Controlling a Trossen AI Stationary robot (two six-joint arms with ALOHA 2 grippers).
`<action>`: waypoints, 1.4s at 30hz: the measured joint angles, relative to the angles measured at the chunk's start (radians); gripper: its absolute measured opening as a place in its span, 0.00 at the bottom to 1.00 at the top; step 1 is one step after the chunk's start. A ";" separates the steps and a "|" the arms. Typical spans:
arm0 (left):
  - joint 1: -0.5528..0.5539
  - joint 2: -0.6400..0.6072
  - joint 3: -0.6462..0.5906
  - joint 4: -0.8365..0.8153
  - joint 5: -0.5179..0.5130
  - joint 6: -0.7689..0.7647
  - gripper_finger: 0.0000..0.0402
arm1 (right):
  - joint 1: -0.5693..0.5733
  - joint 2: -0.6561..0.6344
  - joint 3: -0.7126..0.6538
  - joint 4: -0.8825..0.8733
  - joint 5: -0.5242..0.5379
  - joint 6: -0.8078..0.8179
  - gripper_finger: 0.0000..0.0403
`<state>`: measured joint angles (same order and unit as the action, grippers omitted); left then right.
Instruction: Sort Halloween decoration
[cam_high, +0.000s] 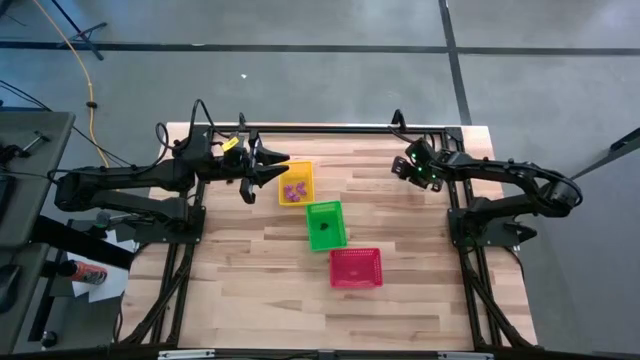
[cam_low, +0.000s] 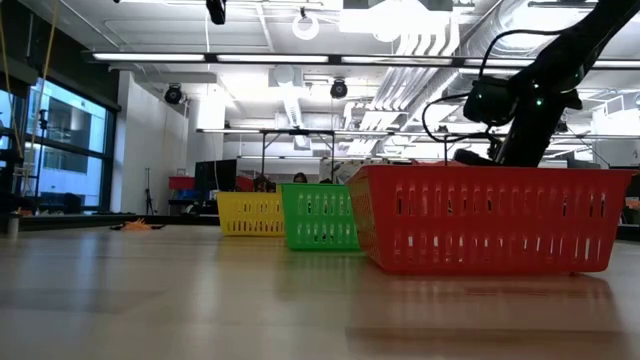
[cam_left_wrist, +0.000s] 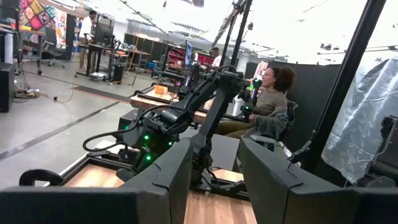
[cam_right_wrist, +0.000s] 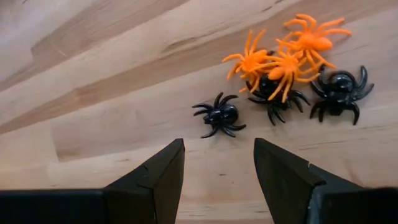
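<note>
Halloween decoration spiders (cam_right_wrist: 219, 116) lay bunched below the right hand (cam_right_wrist: 219, 168), its fingers apart; it risked grabbing several tangled together.

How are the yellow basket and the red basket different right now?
The yellow basket holds a few small purple trinkets, while the red basket looks empty from above. The yellow basket looks right beside the left hand from above, but the hand's open fingers are high over the table; the red basket lies far from both hands. Both are small plastic mesh baskets, standing upright on the wooden table.
</note>
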<state>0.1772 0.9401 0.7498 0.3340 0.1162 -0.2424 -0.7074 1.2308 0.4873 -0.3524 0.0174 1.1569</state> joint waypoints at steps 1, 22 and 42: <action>0.000 0.000 0.000 0.000 0.000 0.000 0.31 | 0.000 0.000 0.000 -0.001 0.000 0.012 0.47; 0.000 0.000 0.000 -0.009 0.000 0.012 0.31 | 0.001 0.127 0.003 0.087 0.043 0.126 0.46; 0.000 -0.001 0.000 -0.032 0.003 0.035 0.31 | 0.028 0.131 0.001 0.107 0.140 0.006 0.02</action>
<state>0.1770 0.9394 0.7498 0.3023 0.1189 -0.2077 -0.6790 1.3617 0.4887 -0.2453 0.1576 1.1624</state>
